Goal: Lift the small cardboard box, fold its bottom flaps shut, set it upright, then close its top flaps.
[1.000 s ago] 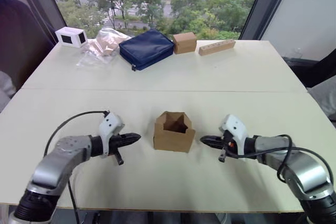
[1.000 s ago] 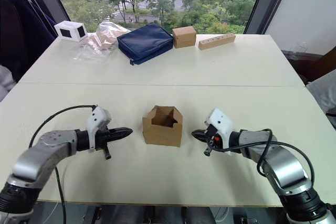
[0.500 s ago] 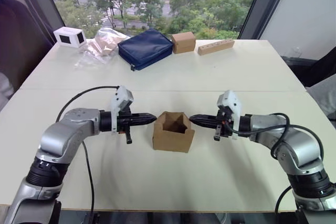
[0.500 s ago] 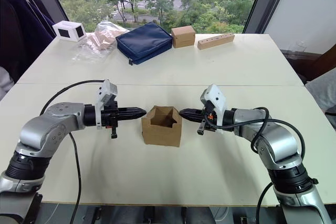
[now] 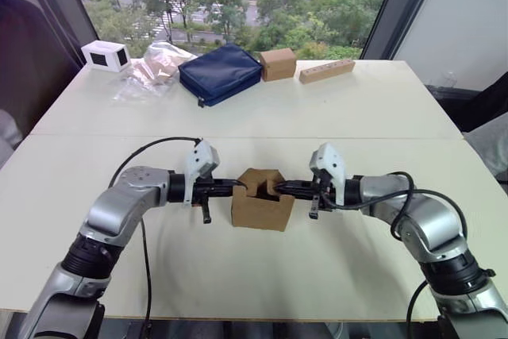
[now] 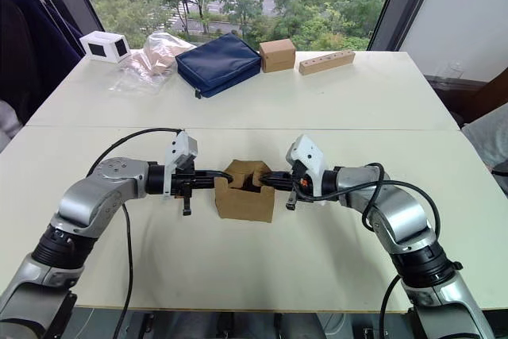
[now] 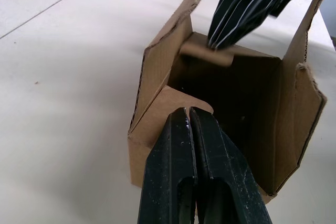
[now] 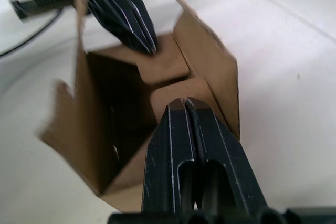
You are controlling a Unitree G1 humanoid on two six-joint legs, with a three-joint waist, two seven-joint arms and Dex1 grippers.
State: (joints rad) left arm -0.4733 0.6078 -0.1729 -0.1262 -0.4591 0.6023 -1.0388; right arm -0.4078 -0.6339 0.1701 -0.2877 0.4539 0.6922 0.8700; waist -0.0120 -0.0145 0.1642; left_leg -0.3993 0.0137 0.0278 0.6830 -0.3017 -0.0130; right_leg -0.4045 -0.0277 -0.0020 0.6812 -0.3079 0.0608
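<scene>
The small cardboard box stands upright mid-bench, top open. My left end effector and right end effector, both closed and empty, press opposite top flaps inward. Box lies directly between them; both arms are equally near.

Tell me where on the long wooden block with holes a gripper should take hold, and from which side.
Grip the long wooden block across its short width near the middle, coming from above. It lies flat on the table, slanted, its long sides free; the chunky cardboard box stands apart off one end. A mid-length hold would probably keep it from tipping.
</scene>
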